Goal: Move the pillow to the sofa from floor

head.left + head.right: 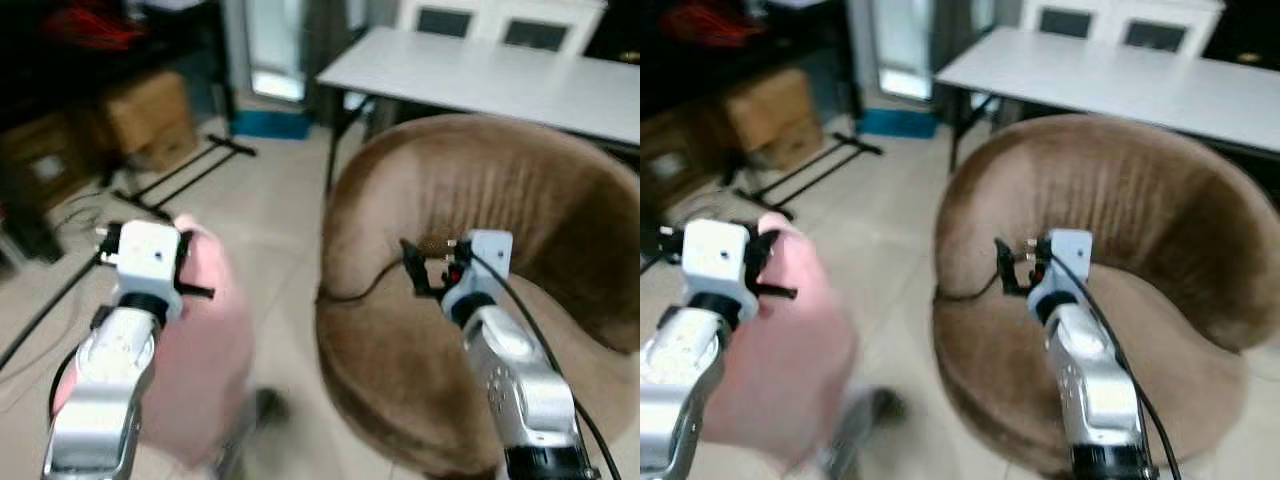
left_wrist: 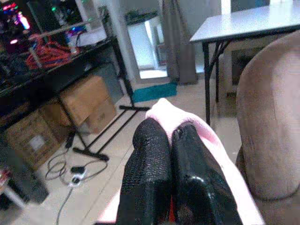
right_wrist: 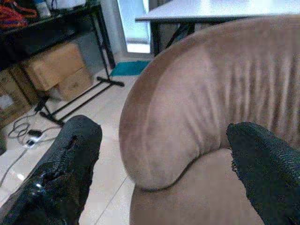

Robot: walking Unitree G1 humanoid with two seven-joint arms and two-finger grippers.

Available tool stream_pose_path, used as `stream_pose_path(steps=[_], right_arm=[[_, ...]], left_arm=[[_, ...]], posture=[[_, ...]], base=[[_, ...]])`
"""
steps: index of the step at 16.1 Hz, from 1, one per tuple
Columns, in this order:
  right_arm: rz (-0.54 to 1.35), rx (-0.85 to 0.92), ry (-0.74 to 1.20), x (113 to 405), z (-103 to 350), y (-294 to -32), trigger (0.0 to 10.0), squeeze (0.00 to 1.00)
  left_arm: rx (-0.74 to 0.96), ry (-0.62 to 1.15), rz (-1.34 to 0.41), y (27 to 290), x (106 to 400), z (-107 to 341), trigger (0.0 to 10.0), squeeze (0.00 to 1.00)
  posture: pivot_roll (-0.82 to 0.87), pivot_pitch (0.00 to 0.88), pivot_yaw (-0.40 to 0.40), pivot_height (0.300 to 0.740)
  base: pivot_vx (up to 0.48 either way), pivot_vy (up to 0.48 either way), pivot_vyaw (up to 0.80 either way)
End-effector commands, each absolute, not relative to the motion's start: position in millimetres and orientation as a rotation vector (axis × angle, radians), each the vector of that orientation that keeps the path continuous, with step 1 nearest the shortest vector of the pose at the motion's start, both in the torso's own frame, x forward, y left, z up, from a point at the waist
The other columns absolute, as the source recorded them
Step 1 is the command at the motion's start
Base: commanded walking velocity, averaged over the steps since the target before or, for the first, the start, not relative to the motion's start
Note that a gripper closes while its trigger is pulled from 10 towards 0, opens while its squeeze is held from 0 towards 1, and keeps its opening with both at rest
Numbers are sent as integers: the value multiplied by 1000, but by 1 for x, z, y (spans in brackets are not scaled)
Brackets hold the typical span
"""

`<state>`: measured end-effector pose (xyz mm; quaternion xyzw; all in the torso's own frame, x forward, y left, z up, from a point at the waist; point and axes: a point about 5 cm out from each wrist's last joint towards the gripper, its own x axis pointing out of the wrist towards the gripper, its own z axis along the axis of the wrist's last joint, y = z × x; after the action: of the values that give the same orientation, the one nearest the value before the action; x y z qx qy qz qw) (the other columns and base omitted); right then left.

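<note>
The left gripper [image 2: 171, 154] has its two black fingers pressed together on the pink pillow [image 1: 205, 360], which it holds up above the tiled floor [image 1: 265, 215], just to the left of the brown round sofa [image 1: 480, 200]. The pillow hangs beside the left arm and looks blurred. The right gripper [image 3: 164, 168] is raised over the sofa seat, with its fingers spread wide apart and nothing between them. Behind the sofa stands a white table [image 1: 480, 75]. At the far left are cardboard boxes [image 1: 140, 115] under a dark shelf, and cables lie on the floor.
</note>
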<state>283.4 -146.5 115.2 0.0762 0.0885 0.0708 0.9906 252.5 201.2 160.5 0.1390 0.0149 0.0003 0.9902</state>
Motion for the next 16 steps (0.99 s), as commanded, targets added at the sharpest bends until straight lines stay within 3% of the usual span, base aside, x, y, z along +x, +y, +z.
stream_pose_path(steps=[1, 6, 8, 14, 16], right_arm=[[183, 139, 160, 285, 120, -135, 10000, 0], [199, 128, 153, 286, 121, -133, 10000, 0], [196, 156, 168, 285, 120, -133, 10000, 0], [197, 136, 148, 276, 126, -141, 10000, 0], [186, 123, 142, 273, 126, -143, 10000, 0]], left_arm=[[295, -17, 23, 206, 252, 171, 10000, 0], [300, -18, 18, 206, 253, 172, 10000, 0], [304, -19, 4, 206, 252, 172, 10000, 0], [322, 34, -254, 188, 240, 164, 10000, 0], [285, 43, -361, 178, 237, 163, 10000, 0]], posture=[[64, 0, 0, 740], [68, 0, 1, 740], [69, 0, 2, 740], [61, 0, 10, 740], [51, 0, 19, 740]], base=[[379, 0, 0], [375, 0, 0], [375, 0, -800], [364, 0, -800], [127, 0, 0]])
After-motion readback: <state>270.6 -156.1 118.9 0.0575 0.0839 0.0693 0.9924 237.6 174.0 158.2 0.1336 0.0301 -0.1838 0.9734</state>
